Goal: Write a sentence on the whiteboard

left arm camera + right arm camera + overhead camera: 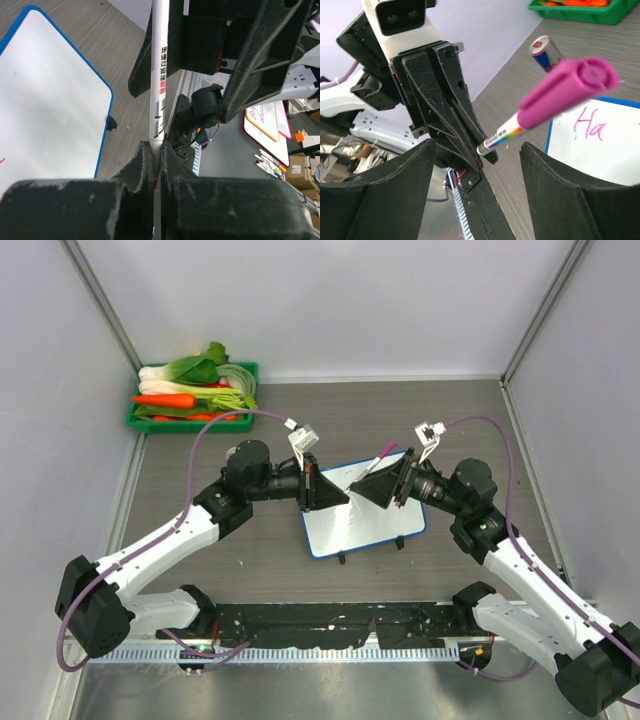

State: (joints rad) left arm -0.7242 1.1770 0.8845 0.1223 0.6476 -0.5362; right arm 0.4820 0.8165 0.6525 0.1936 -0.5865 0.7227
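Observation:
The whiteboard (362, 520) lies flat mid-table, blue-rimmed; it also shows in the left wrist view (45, 105) and the right wrist view (615, 150). Of the sentence, only a pink "Ha" (590, 126) shows. My left gripper (344, 497) (159, 146) is shut on the white barrel of a marker pen (160, 65). The pen slants up to the right, its pink cap (388, 450) (570, 90) still on. My right gripper (361, 490) (476, 147) faces the left one, open, with its fingers (395, 190) on either side of the pen and not touching it.
A green tray (195, 422) of vegetables stands at the back left corner, also in the right wrist view (585, 12). A Red Bull can (542, 52) stands beyond the board's far corner. Grey walls enclose the table on three sides.

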